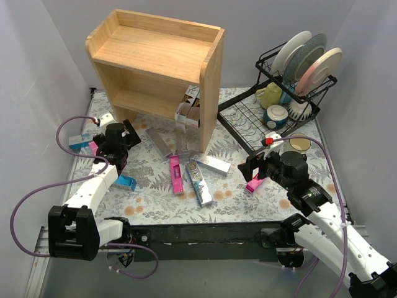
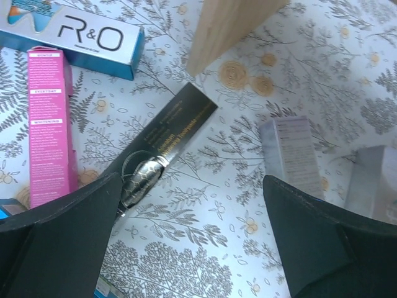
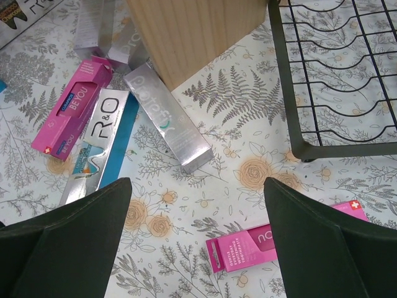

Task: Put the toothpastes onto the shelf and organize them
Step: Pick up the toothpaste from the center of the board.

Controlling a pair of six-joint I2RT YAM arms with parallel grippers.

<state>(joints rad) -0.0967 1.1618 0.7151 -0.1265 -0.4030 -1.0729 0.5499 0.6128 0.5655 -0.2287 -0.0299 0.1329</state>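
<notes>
The wooden shelf (image 1: 155,68) stands at the back, with a few silver toothpaste boxes (image 1: 189,105) leaning in its lower level. Several boxes lie on the floral mat: a pink box (image 1: 175,174), an R&O box (image 1: 198,183), a silver box (image 1: 211,163). My left gripper (image 1: 124,139) is open and empty above a black box (image 2: 167,139), beside a pink box (image 2: 51,124) and an R&O box (image 2: 80,37). My right gripper (image 1: 254,169) is open and empty well above another pink box (image 3: 273,245).
A black dish rack (image 1: 273,118) with plates and mugs stands at the right, and its wire base (image 3: 335,81) lies close to my right gripper. Grey boxes (image 2: 291,155) lie right of the left gripper. A blue box (image 1: 126,182) lies by the left arm. Walls close in on both sides.
</notes>
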